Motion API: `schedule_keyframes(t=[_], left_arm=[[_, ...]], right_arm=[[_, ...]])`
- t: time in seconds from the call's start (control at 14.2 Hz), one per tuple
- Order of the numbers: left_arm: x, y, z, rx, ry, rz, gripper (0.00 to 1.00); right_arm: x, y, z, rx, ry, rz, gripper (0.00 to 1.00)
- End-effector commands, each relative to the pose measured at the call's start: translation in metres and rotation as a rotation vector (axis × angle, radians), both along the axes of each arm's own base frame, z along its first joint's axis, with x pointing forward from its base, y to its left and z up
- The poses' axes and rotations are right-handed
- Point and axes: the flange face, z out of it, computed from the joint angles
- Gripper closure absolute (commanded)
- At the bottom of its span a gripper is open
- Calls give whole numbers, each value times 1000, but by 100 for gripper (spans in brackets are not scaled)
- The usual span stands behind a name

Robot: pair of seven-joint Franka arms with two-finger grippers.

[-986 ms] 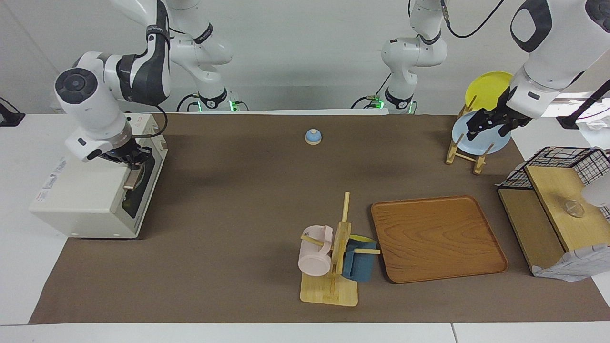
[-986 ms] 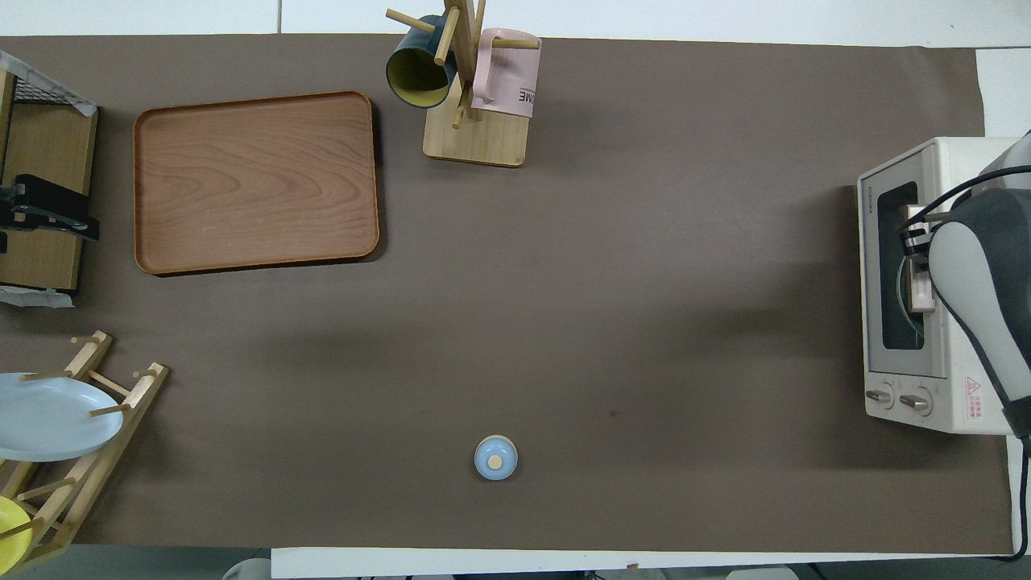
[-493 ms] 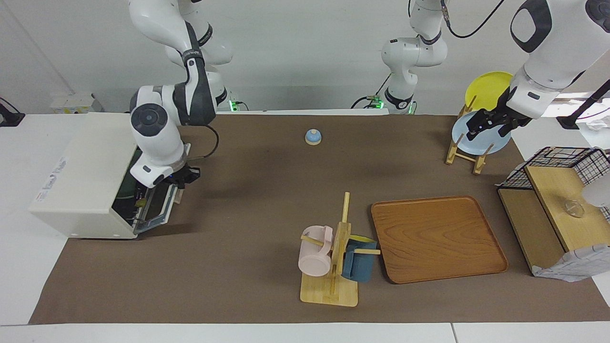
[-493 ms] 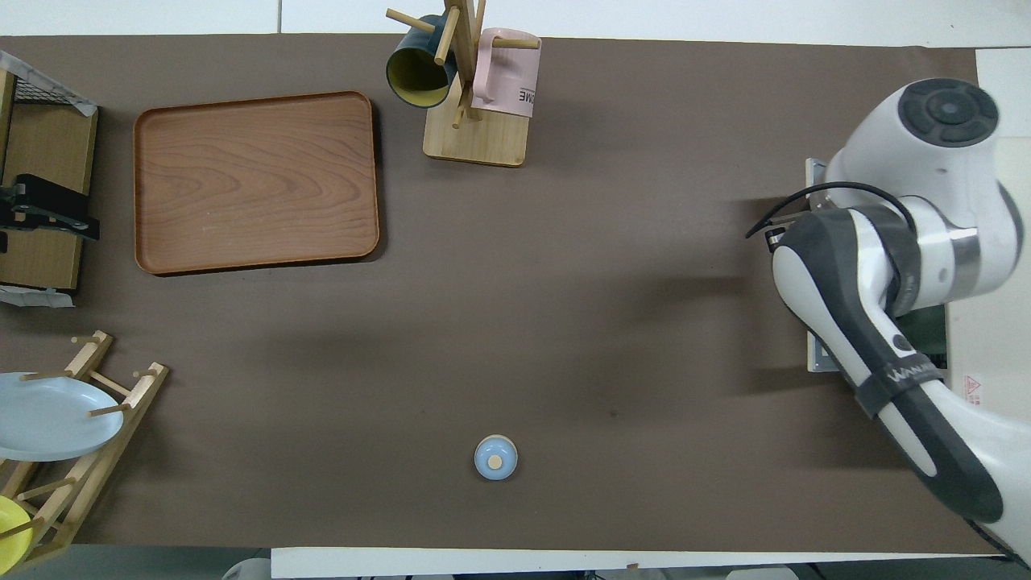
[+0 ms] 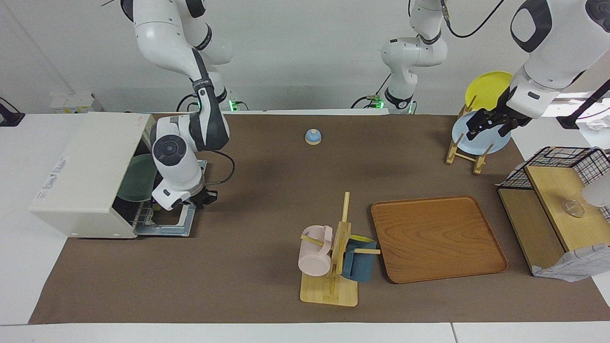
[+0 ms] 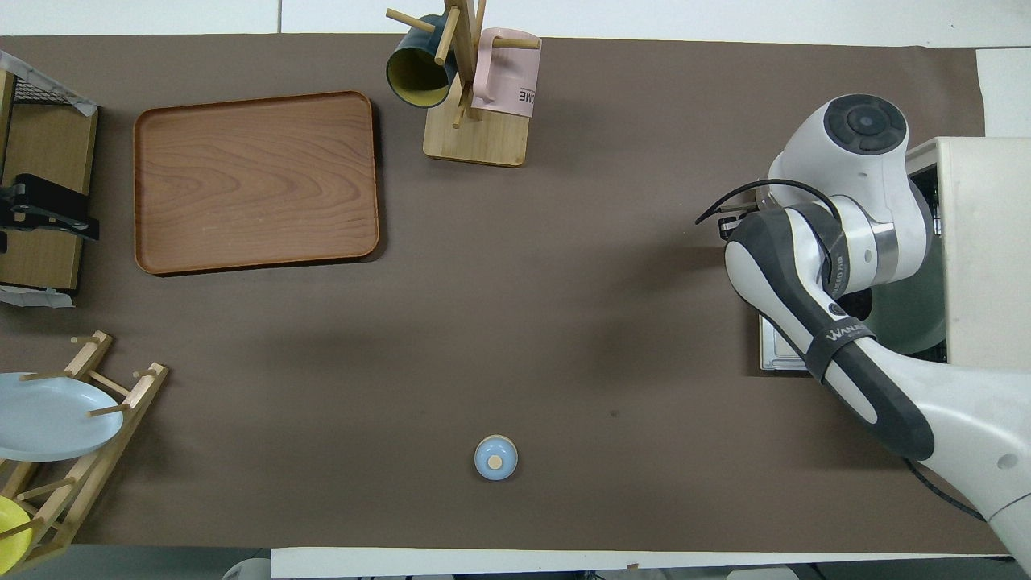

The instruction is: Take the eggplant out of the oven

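1. Standing at the right arm's end of the tabletop (image 5: 238, 190), the oven (image 5: 83, 174) is showing its door (image 5: 169, 224) dropped open and lying flat, with a wire rack and a green plate (image 5: 136, 178) visible inside.
2. The right gripper (image 5: 202, 199) is hanging low over the outer edge of the open door; I cannot tell how far its fingers are parted or whether they are gripping anything.
3. The eggplant is not showing in either view, and I cannot tell where it is lying.
4. The left gripper (image 5: 491, 125) is waiting over the dish rack (image 5: 464, 152) holding a pale blue plate (image 5: 479, 140) and a yellow plate (image 5: 486, 88); its fingers are fully open.
5. A wooden tray (image 5: 436, 238), a mug stand (image 5: 333, 267) and a small blue bell (image 5: 313, 136) are sitting on the tabletop, well apart from the oven.
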Motion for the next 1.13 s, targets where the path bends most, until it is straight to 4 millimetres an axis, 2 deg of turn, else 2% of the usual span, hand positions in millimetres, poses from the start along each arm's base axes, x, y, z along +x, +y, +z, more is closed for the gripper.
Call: schedule_keyframes(t=[0.0,0.07,0.14,0.28,0.42,0.63,0.77,1.06], left_arm=[[-3,3,0,-1,7,13,0],[-3,3,0,0,7,14,0],[-3,3,0,0,7,14,0],[-3,3,0,0,7,14,0],[-3,3,0,0,7,14,0],[-3,3,0,0,7,14,0],[-3,3,0,0,7,14,0],[-3,3,0,0,7,14,0]], right_arm=[[-6,-6,59,18,-21,-52,66],[-17,-14,69,-1,28,-90,65],[-23,-30,69,-17,71,-149,63],[-35,-54,59,-33,112,-229,61],[-43,-60,51,-35,123,-233,62],[-44,-69,48,-44,117,-223,63],[-45,-73,47,-44,126,-207,66],[-45,-79,47,-84,125,-161,65]])
